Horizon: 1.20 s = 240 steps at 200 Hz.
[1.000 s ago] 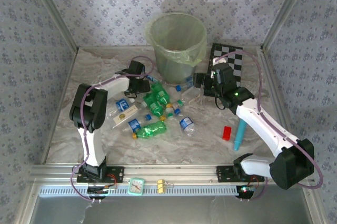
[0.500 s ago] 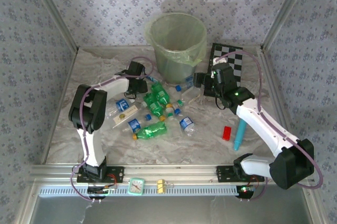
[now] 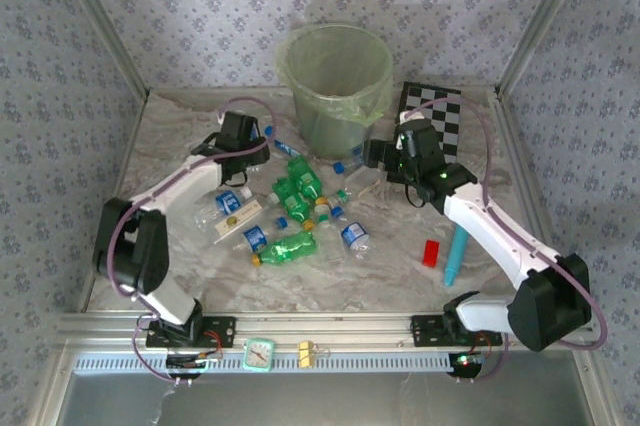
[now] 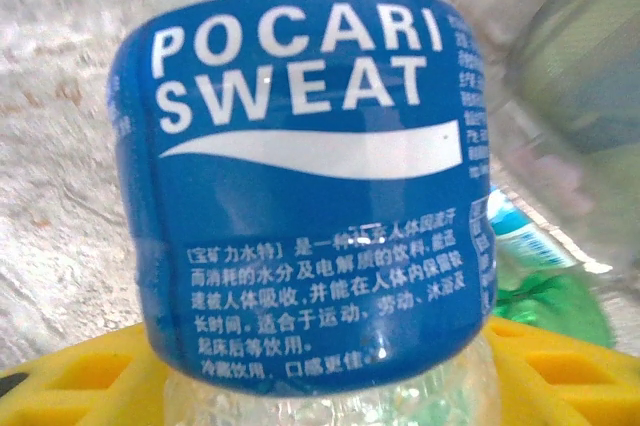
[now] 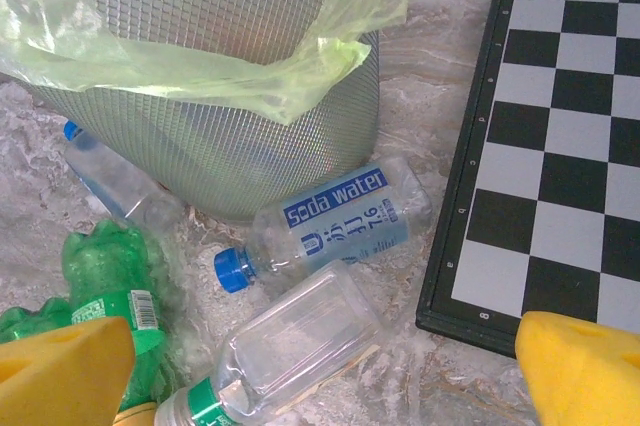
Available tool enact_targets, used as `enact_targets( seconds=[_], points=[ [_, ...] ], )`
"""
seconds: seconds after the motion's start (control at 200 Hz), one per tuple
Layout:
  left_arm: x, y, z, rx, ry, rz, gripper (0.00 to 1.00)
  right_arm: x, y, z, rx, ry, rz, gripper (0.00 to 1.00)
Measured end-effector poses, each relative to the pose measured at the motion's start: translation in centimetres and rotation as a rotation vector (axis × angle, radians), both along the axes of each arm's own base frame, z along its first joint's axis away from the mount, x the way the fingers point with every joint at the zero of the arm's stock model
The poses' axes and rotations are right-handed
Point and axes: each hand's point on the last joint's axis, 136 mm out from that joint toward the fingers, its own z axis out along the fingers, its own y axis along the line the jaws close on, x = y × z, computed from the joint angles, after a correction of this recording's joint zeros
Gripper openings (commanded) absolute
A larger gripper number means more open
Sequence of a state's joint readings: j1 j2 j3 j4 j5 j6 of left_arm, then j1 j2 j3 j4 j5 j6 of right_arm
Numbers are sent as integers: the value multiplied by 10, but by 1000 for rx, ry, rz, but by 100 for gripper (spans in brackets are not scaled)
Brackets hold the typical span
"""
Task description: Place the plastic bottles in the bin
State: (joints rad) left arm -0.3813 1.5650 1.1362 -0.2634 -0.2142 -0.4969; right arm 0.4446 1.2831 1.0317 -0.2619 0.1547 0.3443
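**Bottles point(image 3: 295, 211): light, crushable, one in hand**

The Pocari bottle point(image 4: 300, 186) sat crosswise between the yellow fingers point(image 4: 70, 386) of the left gripper point(image 3: 250, 136). They were clamped on its clear body just past the blue label. It looked empty, so I judged it very light, with thin walls that would dent under a hard squeeze and a slick label. A hold across the middle seemed sound, and the stiffer shoulder near the cap safer. The bin point(image 3: 338, 96) stood ahead of those fingers and to their right, near but not under the bottle.

The right gripper point(image 5: 325, 361) hung with its fingers spread wide and nothing between them. Just ahead of them lay a clear bottle point(image 5: 290, 346), and beyond it a soda-water bottle point(image 5: 335, 216) just beside the bin's mesh wall. The soda-water bottle was round and apt to roll, so a pinch across the body seemed best. A green bottle point(image 5: 110, 276) lay by the left finger, and the board point(image 5: 560, 146) by the right one.
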Motion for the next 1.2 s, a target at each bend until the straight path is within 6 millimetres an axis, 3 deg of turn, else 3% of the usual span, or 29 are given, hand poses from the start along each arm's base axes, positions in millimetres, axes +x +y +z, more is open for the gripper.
enact_targets(
  seconds=[0.225, 0.36, 0.56, 0.73, 0.9, 1.199],
  points=[
    [-13, 0, 66, -86, -197, -32, 62, 2, 4, -8, 5, 20, 7, 100],
    [-20, -10, 119, -175, -350, -100, 62, 3, 4, -8, 6, 20, 9, 100],
    [-24, -34, 184, -247, -521, -248, 62, 3, 5, -8, 8, 20, 11, 100],
    [-9, -67, 230, -274, -597, -388, 62, 1, 4, -11, 7, 25, 12, 100],
    [17, -99, 249, -288, -604, -479, 63, -5, 1, -15, 6, 30, 11, 100],
    [75, -160, 226, -309, -448, -577, 63, -11, -2, -8, 20, 10, 6, 100]
  ],
)
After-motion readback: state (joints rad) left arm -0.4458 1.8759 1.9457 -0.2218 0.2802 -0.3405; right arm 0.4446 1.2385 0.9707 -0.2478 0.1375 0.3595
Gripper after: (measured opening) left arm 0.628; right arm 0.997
